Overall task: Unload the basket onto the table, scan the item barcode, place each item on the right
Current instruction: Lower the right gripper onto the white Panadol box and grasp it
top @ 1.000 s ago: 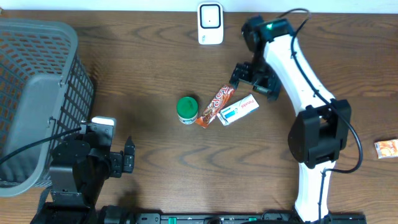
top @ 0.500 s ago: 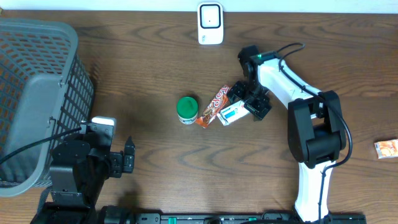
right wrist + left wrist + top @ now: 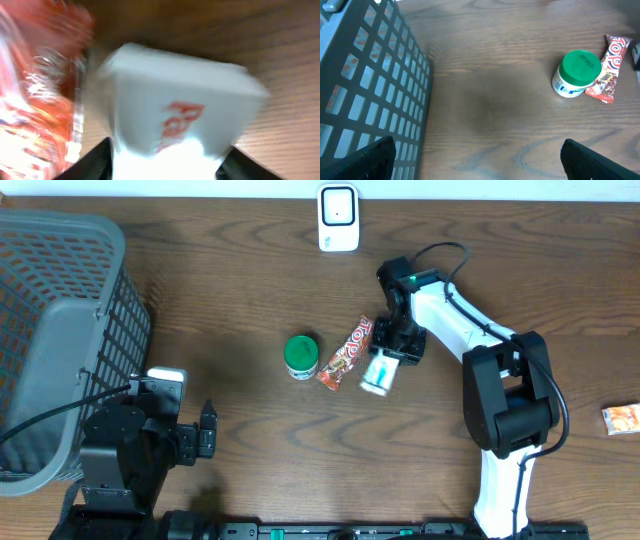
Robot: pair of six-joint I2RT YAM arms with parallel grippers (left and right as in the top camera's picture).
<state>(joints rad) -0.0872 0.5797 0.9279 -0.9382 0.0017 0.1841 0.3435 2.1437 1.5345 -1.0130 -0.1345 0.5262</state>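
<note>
Dropping since the earlier frame, the right claw is clamping the white box at overhead centre; we are expecting scanner presentation next. Left claw is idling, spread wide.

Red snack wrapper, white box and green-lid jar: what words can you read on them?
"top": big white letters on the red plastic snack wrapper; the rest is unclear.
White cardboard box: red letters, too blurred to read.
White jar with a green lid: blue label print, too small to read.
</note>
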